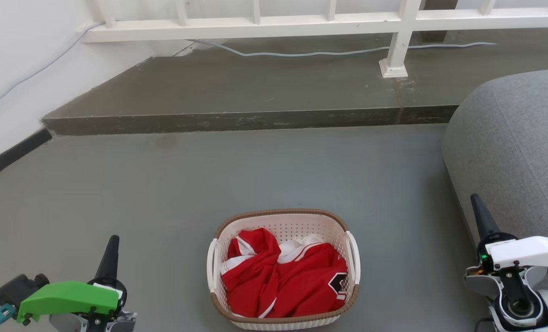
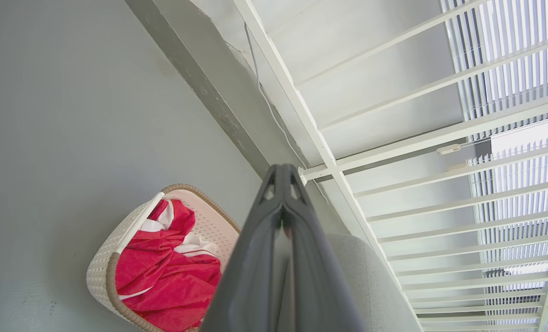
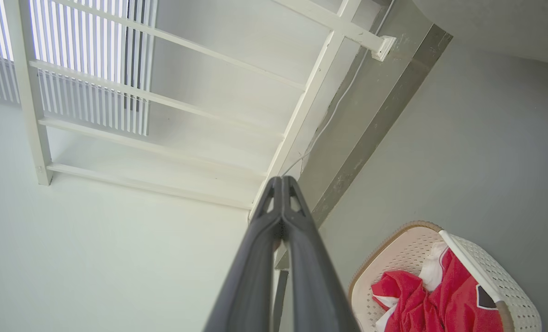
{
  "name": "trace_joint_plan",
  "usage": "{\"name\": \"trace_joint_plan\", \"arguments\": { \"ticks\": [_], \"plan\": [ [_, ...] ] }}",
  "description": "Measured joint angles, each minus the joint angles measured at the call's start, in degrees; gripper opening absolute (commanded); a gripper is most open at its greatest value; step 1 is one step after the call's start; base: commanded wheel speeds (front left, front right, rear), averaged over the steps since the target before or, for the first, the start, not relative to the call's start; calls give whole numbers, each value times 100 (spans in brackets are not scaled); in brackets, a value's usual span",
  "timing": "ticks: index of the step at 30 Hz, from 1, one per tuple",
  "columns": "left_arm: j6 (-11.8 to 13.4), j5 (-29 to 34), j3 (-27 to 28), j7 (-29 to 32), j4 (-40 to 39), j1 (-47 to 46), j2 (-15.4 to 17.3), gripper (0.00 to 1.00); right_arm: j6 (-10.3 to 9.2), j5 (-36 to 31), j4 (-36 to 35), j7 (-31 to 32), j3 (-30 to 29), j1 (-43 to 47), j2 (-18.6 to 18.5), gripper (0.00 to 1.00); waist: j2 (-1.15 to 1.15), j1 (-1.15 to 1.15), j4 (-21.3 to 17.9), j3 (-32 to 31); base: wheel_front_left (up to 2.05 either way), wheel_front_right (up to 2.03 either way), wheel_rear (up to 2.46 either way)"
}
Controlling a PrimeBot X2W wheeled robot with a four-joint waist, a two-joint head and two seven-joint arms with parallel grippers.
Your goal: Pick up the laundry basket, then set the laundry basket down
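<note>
The laundry basket (image 1: 283, 221) stands on the grey floor near the bottom middle of the head view, cream-white and perforated with a brown rim and white side handles. Red and white clothing (image 1: 283, 276) fills it. My left gripper (image 1: 112, 242) is shut and empty, well to the basket's left. Well to the basket's right, my right gripper (image 1: 476, 200) is shut with nothing in it. In the left wrist view the laundry basket (image 2: 112, 249) lies left of my shut left gripper (image 2: 281, 170). The right wrist view has the laundry basket (image 3: 500, 281) right of my shut right gripper (image 3: 281, 182).
A grey upholstered seat (image 1: 518, 147) bulges in at the right, close behind my right gripper. A raised concrete step (image 1: 255, 122) runs across beyond the basket, with a white railing (image 1: 394, 41) and a cable (image 1: 329, 53) on it. A white wall (image 1: 11, 69) closes the left side.
</note>
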Motion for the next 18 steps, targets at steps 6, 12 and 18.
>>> {"name": "trace_joint_plan", "arguments": {
  "ticks": [6, 12, 18],
  "plan": [
    [-70, -366, 111, 80, 91, -7, -8, 0, 52, 365, 45, 75, -97, -9, 48, 0, 0, 0, 6, -12, 0, 0, 0],
    [-172, -818, 187, 152, 135, -34, -18, 0, 154, 792, 82, 191, -214, -54, 94, 0, 0, 0, 13, -27, 0, 0, 0],
    [-269, -1270, 319, 246, 191, -146, -30, 0, 245, 1243, 129, 297, -345, -122, 138, 0, 0, 0, 20, -42, 0, 0, 0]
  ]
}}
